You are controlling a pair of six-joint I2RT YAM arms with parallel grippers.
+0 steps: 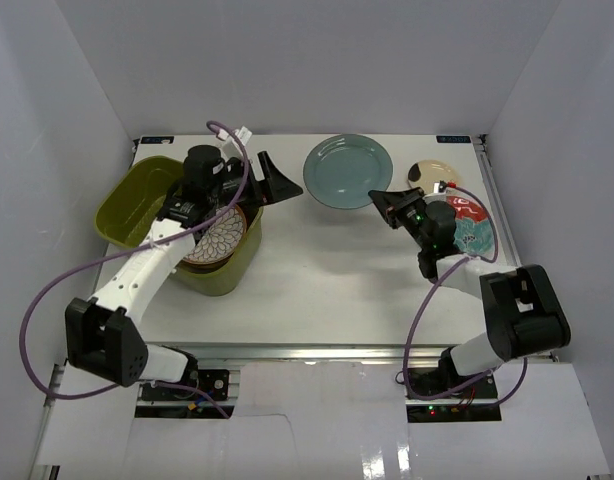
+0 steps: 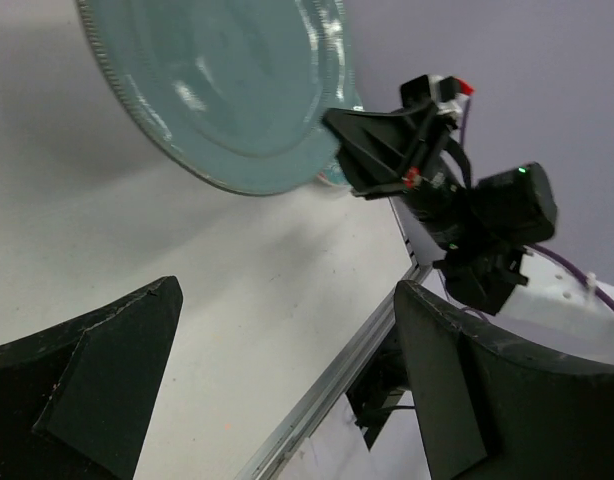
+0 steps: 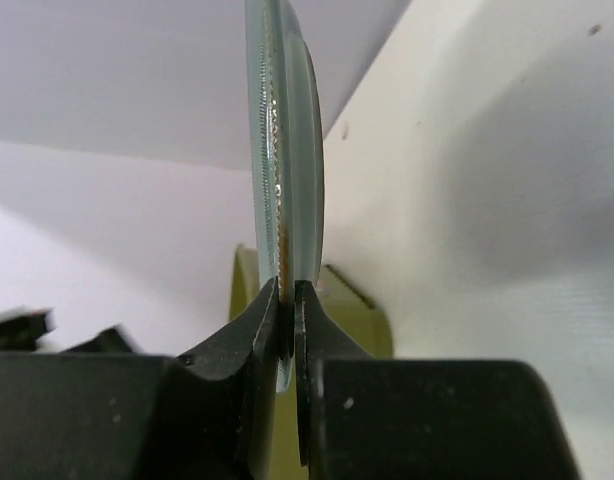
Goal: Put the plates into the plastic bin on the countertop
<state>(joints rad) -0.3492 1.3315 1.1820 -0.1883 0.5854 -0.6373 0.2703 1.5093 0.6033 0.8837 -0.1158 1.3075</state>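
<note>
Top external: right gripper [image 1: 380, 203] is clamped tight on the near rim of the grey-blue plate [image 1: 347, 168]. The plate is at mid-far countertop [image 1: 327, 285], apart from the olive plastic bin [image 1: 135, 203] at left. Right wrist shows both fingers [image 3: 255, 335] pinching the plate edge. Petal-pattern plate [image 1: 215, 238] lies inside the bin. Left gripper [image 1: 270, 186] hovers at the bin's far right corner, jaws spread wide, holding nothing. Cream dark-patch plate [image 1: 432, 172] and red plate [image 1: 465, 207] lie at right, by the right arm.
</note>
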